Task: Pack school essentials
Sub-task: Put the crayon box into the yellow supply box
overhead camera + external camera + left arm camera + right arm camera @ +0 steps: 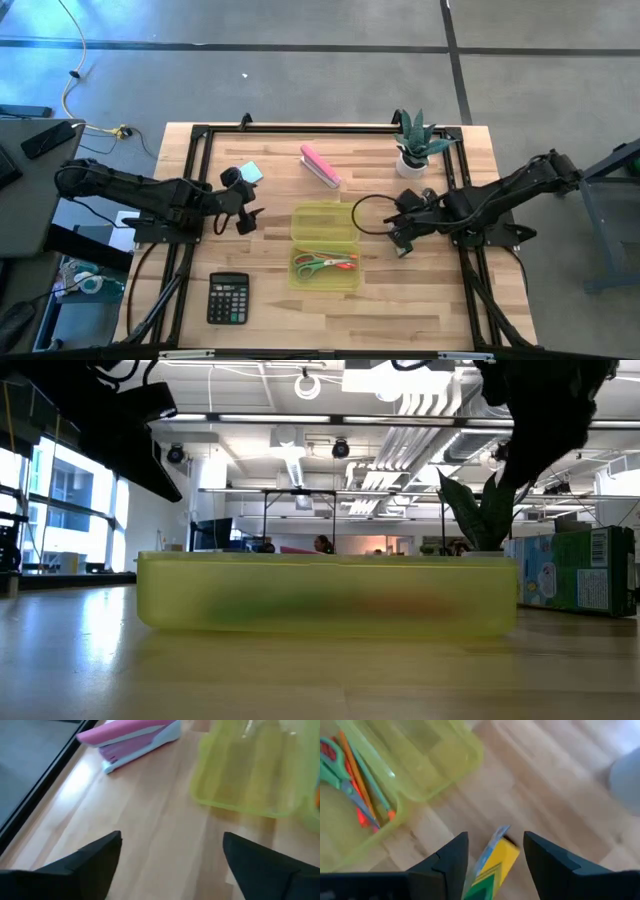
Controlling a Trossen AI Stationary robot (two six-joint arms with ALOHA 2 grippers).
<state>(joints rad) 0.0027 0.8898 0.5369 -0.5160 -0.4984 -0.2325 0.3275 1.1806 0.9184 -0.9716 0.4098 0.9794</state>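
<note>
Right of the yellow bin (325,222), the right gripper (492,852) has fingers clamped on the crayon box (495,865) and should clear the rim before releasing beside the scissors (315,264), while the left gripper (246,213) waits, fingers apart.

No legible text, brand or number found. The green box (583,571) at the table's (320,670) right edge in the low view bears a barcode and printing, unreadable. The calculator (228,298) keys near the table's front edge cannot be read.
</note>
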